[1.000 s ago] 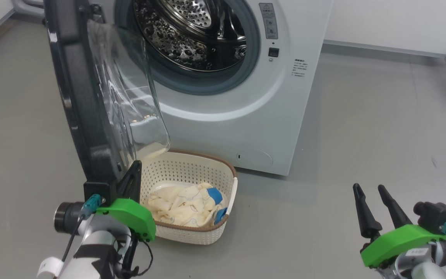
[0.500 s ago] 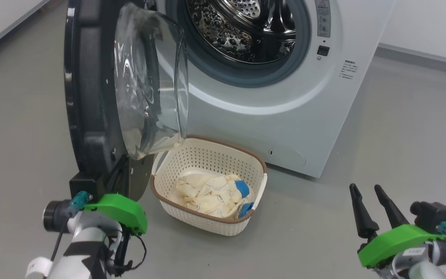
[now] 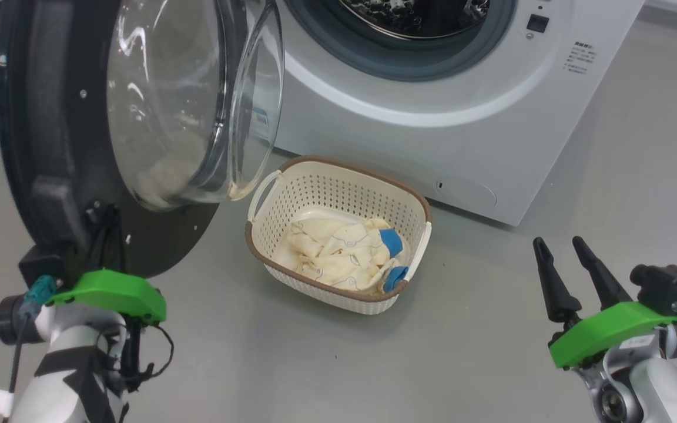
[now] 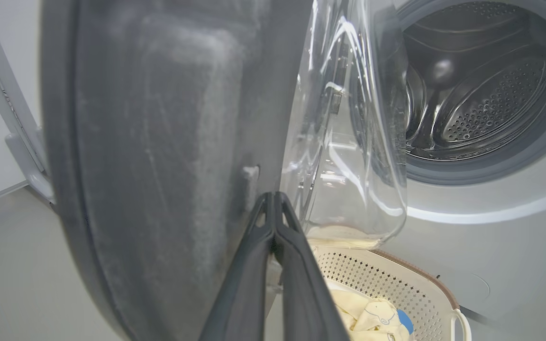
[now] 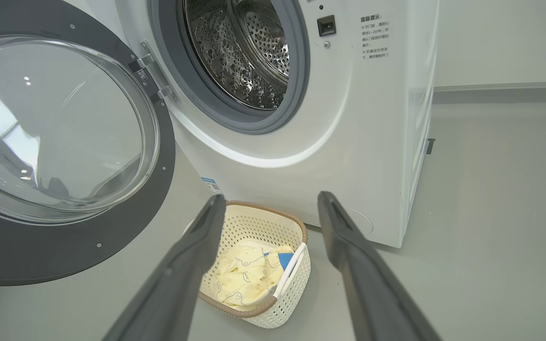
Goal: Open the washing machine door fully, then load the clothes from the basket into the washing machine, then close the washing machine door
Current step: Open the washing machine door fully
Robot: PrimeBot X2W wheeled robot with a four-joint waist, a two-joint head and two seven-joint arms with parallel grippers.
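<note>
Large round black-rimmed washing machine door [image 3: 50, 147] swung wider; head camera shifted too. Left end effector [image 4: 273, 208] was fully closed, empty, tips against door's inner face, apparently pushing. Right end effector [image 3: 557, 242] was spread wide, empty. Cream-yellow, blue-cuffed clothes [image 3: 338, 252] lay in perforated cream plastic basket [image 3: 338, 167] before big white washing machine [image 3: 432, 106]. Door near fully open, so loading looked next.

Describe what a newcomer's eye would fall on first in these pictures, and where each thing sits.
The washing machine door dominates: a black ring with a bulging glass bowl, swung open at the left of the white washing machine. On the floor before it stands the cream basket, holding the pale clothes with blue cuffs. The right gripper, jaws apart, hangs at lower right.
</note>
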